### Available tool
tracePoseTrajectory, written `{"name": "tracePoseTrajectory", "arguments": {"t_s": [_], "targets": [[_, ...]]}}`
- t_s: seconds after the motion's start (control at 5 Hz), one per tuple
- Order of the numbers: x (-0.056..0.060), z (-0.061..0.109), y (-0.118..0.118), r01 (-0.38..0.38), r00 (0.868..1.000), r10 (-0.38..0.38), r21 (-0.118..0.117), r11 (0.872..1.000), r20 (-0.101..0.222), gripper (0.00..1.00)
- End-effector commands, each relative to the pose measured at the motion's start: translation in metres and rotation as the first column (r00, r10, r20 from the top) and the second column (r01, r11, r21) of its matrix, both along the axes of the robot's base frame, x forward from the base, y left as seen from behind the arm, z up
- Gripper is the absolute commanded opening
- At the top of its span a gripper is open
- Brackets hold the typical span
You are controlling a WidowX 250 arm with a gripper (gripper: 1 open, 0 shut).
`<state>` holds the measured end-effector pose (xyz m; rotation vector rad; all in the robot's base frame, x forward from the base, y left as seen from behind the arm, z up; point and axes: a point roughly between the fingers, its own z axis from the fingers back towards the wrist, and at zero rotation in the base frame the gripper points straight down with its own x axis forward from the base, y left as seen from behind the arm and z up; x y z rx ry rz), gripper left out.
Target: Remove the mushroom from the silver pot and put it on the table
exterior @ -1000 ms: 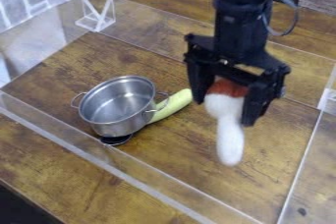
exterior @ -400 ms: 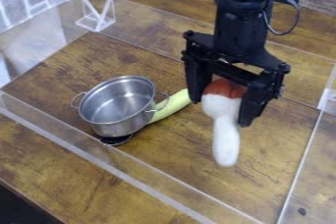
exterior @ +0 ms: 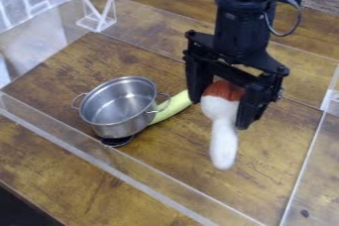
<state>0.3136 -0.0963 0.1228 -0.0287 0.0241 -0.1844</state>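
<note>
The silver pot [exterior: 117, 107] stands empty on the table [exterior: 79, 66], left of centre. The mushroom [exterior: 223, 136] is outside the pot, to its right. Its reddish-brown cap lies between my fingers and its white stem points toward the front edge, looking a little blurred. My gripper [exterior: 229, 96] points straight down over the cap. It is closed on the cap, holding it between its jaws.
A spoon with a yellow-green handle [exterior: 172, 104] lies against the pot's right side. Clear acrylic walls [exterior: 159, 182] edge the table. A small clear stand [exterior: 95, 14] sits at the back left. My black arm [exterior: 249, 12] rises behind the gripper.
The tip of the mushroom's white stem has shifted slightly to the left. The gripper has moved slightly to the left with the mushroom. The pot and the spoon have not moved.
</note>
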Motion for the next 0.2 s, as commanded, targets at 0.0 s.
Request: {"name": "tracePoseTrajectory", "arguments": {"t_s": [0.0], "targets": [[0.0109,0.0195,0.0038,-0.015,0.998,0.015,-0.012,1.0,0.055,1.0]]}}
